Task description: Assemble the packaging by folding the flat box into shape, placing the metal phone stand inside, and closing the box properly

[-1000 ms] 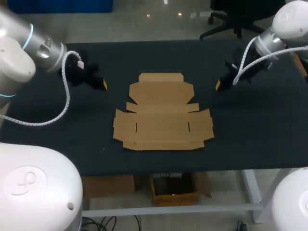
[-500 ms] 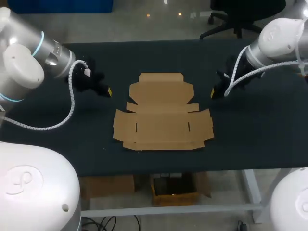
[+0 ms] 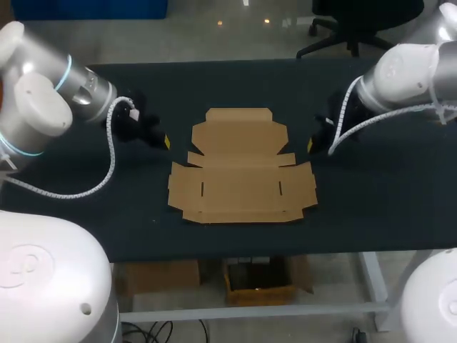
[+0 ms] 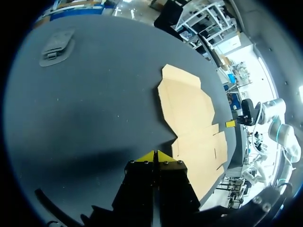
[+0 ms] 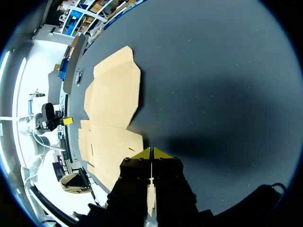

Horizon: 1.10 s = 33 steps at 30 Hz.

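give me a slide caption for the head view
Flat cardboard box unfolded on black table, left gripper and right gripper at either side, neither touching it

The box (image 3: 241, 168) lies flat at the middle of the table (image 3: 371, 200), so the room above it is open from every side. The left gripper (image 3: 166, 141) hangs just beside its far left flap and the right gripper (image 3: 310, 145) just beside its far right flap, each with tips pressed together. Between them lies only flat card. The left arm (image 3: 43, 100) and its cable (image 3: 108, 153) fill the space over the table's left part; the right arm (image 3: 400, 71) crosses the far right corner. Bare table runs along the front edge and along the far edge. A grey piece (image 4: 57, 45) lies at the far left corner, well apart from the box.
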### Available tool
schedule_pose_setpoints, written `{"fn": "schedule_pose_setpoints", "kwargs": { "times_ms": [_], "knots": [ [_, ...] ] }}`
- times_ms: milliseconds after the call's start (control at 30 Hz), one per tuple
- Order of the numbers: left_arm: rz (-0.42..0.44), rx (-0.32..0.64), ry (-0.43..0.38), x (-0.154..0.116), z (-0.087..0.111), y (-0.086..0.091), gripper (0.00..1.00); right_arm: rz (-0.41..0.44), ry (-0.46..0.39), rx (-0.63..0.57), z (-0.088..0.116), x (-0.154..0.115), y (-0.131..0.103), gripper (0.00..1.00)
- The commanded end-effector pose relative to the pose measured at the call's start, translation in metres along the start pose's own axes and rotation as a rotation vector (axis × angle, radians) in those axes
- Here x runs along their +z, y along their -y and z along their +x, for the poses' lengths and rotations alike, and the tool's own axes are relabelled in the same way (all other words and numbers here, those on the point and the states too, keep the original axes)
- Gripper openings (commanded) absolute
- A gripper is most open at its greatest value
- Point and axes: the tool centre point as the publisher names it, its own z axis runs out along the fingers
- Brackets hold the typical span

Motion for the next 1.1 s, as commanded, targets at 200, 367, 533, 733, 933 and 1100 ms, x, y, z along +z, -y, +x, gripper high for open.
{"fn": "schedule_pose_setpoints", "kwargs": {
  "times_ms": [200, 367, 533, 733, 933, 1100],
  "knots": [
    [-0.01, 0.026, -0.008, 0.017, -0.003, 0.003, 0.0, 0.0, -0.016, -0.016, -0.002, 0.011, -0.006, 0.0],
    [-0.011, 0.032, -0.017, 0.024, -0.002, 0.003, 0.0, -0.001, -0.02, -0.018, -0.002, 0.014, -0.008, 0.0],
    [-0.005, 0.028, -0.001, 0.031, 0.002, -0.001, 0.0, -0.002, -0.024, -0.019, -0.003, 0.017, -0.009, 0.0],
    [-0.009, 0.029, -0.003, 0.039, 0.005, -0.001, 0.0, 0.003, -0.023, -0.02, -0.002, 0.023, -0.011, 0.0],
    [-0.01, 0.022, -0.012, 0.041, 0.005, -0.001, 0.0, 0.014, -0.046, -0.032, -0.005, 0.029, -0.011, 0.0],
    [-0.007, 0.019, -0.011, 0.042, 0.006, -0.002, 0.0, 0.018, -0.058, -0.034, -0.005, 0.031, -0.011, 0.0]
  ]
}}
